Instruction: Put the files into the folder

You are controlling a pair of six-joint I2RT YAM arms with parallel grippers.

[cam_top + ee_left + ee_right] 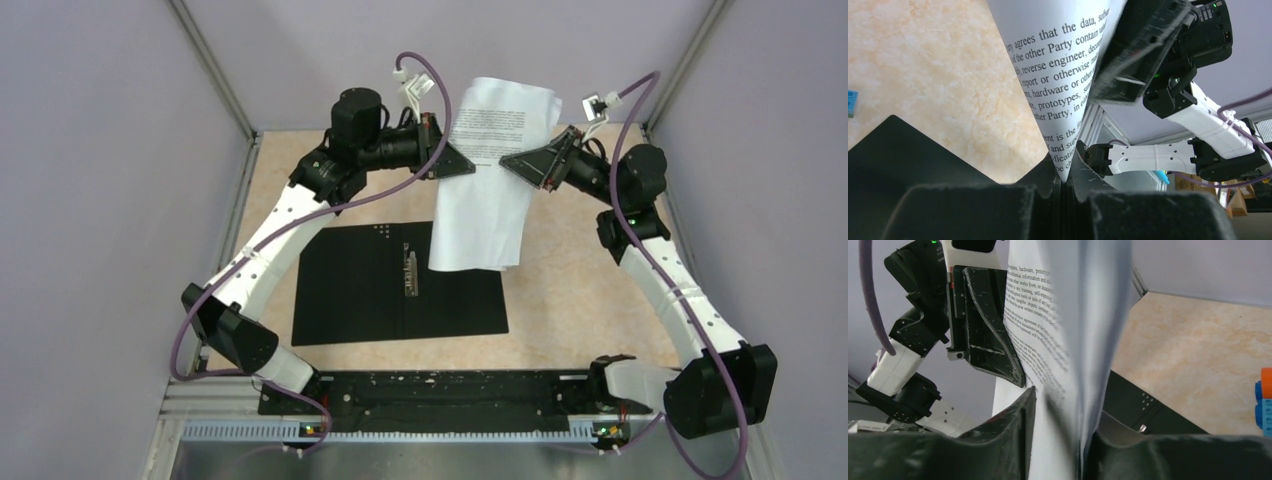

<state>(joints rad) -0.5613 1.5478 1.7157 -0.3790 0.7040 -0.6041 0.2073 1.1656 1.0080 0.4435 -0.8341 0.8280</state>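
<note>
The files [487,200], white printed sheets, hang upright above the table's far middle. My left gripper [468,165] is shut on their left edge; in the left wrist view the sheets [1058,65] taper down into the closed left gripper [1064,182]. My right gripper [505,161] faces it from the right. Its jaws stand apart around the blurred sheets [1073,315], and the right gripper [1058,410] has a gap on its left side. The folder [350,290] lies open and flat below, black inside up, with its metal clip [409,270] near the spine.
A blue toy block [852,102] lies on the beige table to the left. An orange and blue toy [1264,400] sits at the right edge of the right wrist view. Purple walls enclose the table, and a black rail [420,395] runs along the near edge.
</note>
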